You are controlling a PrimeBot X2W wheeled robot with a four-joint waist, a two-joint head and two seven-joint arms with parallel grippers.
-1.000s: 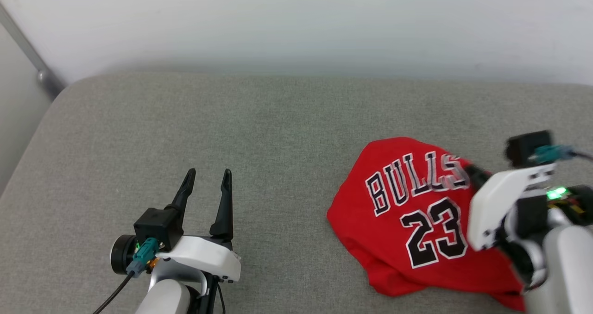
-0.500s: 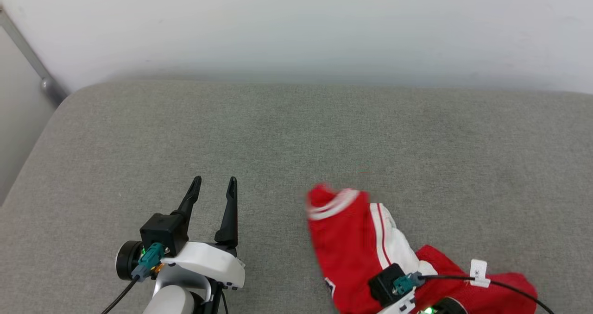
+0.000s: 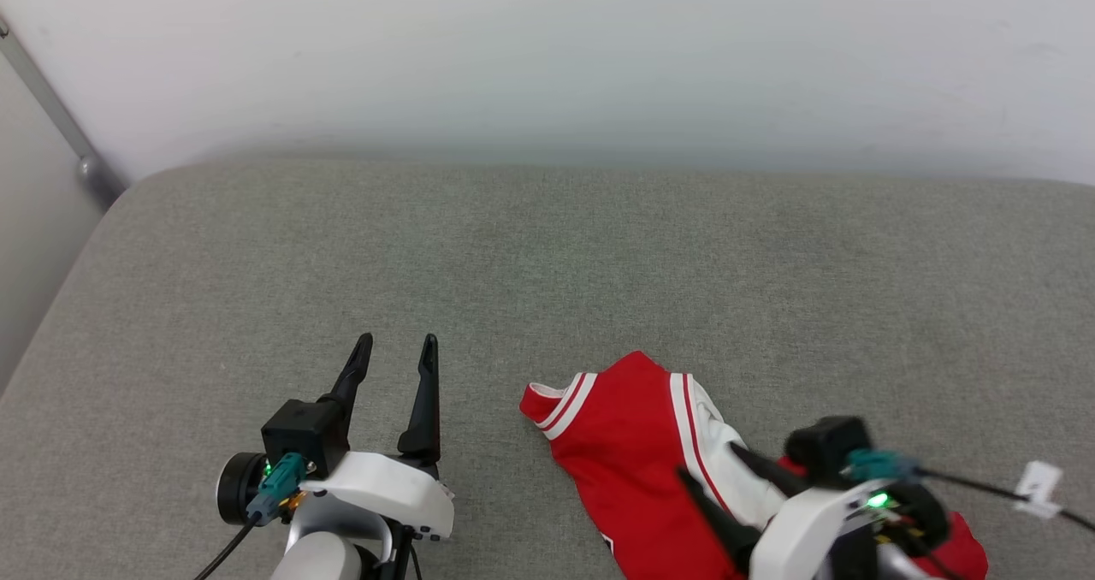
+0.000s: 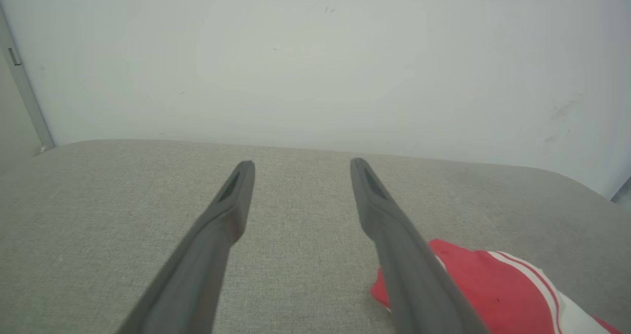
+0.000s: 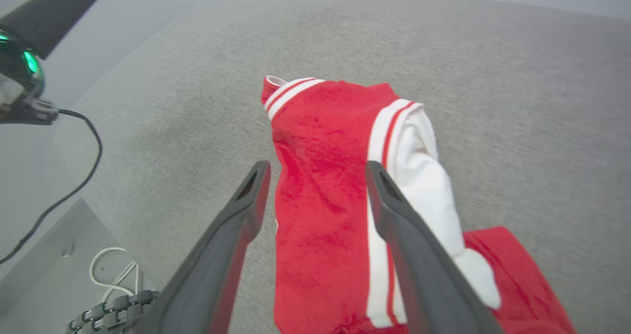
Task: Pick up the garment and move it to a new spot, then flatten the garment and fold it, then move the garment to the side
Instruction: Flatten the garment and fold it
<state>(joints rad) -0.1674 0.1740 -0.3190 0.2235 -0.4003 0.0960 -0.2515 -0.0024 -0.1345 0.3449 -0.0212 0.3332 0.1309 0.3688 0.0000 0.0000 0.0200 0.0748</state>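
The garment [image 3: 629,447] lies bunched on the grey cushion at the lower right, red with a white sleeve [image 3: 714,443] and striped trim; its letters and number are hidden. My right gripper [image 3: 710,462] hovers over its near part, open, fingers apart with nothing gripped. In the right wrist view the garment [image 5: 320,142] stretches away under the open right gripper [image 5: 318,166]. My left gripper [image 3: 395,342] stands open to the garment's left, apart from it. The left wrist view has the open left gripper [image 4: 301,164] and a red corner of the garment [image 4: 493,284] at its lower right.
The grey cushion [image 3: 547,255] spreads wide to the back and left, ending at a white wall [image 3: 547,50]. A metal pole [image 3: 51,101] runs down the far left. Past the cushion's near edge lie a floor and a white cable loop [image 5: 111,270].
My right gripper pulled the garment from the right, lettering up, down and left toward the near edge, then opened and let it go. The garment now lies crumpled. The left arm has hardly moved.
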